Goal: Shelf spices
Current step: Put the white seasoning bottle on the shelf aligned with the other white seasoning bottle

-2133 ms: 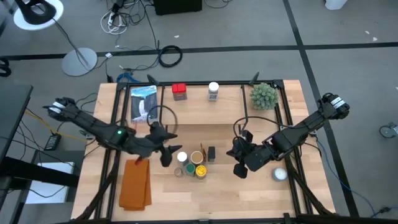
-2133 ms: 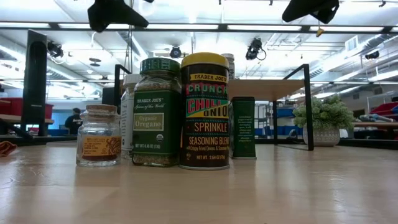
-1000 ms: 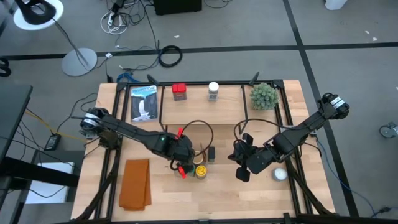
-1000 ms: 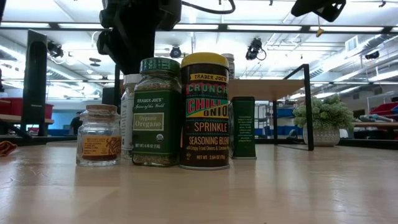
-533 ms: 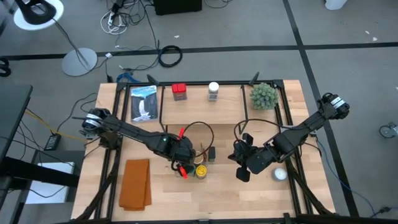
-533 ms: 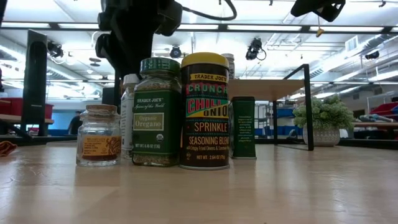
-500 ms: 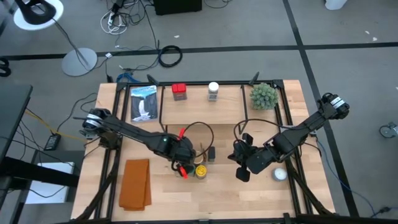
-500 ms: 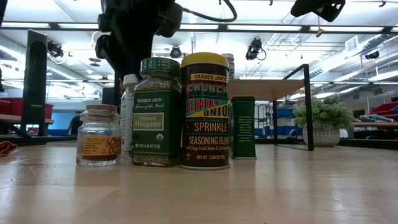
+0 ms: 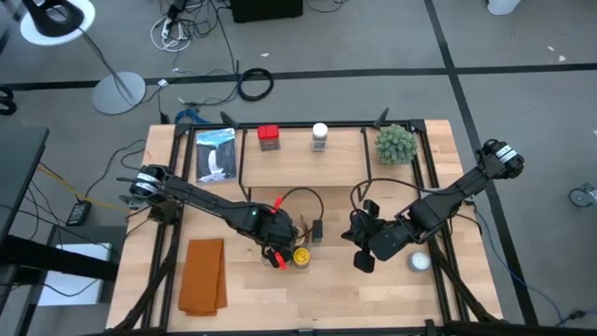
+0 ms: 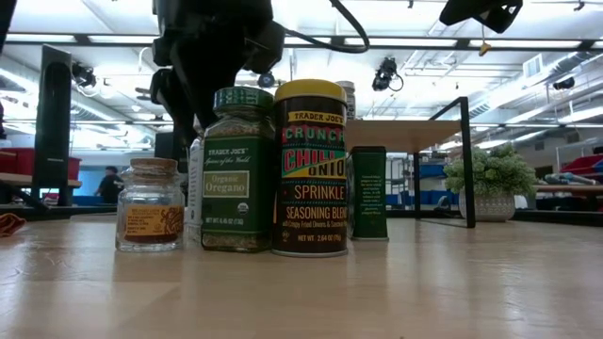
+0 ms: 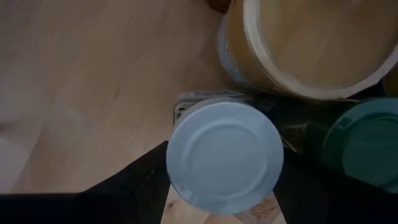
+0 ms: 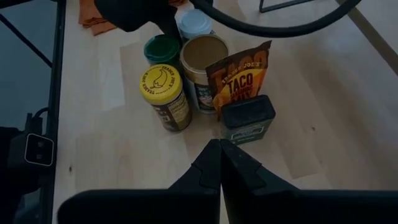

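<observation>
A cluster of spices stands near the table's front middle: a white-lidded jar (image 11: 224, 158), a tan-lidded jar (image 11: 311, 43), a green-lidded oregano jar (image 10: 237, 169), a yellow-lidded jar (image 12: 160, 84), a taco packet (image 12: 239, 78) and a dark tin (image 12: 249, 117). My left gripper (image 11: 224, 155) points down over the white-lidded jar. It is open, with one finger on either side of the lid and apart from it. My right gripper (image 12: 221, 155) hangs shut to the right of the cluster. On the shelf (image 9: 298, 166) stand a red tin (image 9: 270, 137) and a white-lidded jar (image 9: 320, 136).
A small cork-topped glass jar (image 10: 149, 202) stands left of the oregano. A green plant ball (image 9: 395, 143) sits at the shelf's right end and a blue-white packet (image 9: 215, 154) at its left. An orange cloth (image 9: 203, 273) lies front left, a white round object (image 9: 420, 262) front right.
My left gripper has come down over the cluster toward the white-lidded jar, staying open. The jars have kept their places.
</observation>
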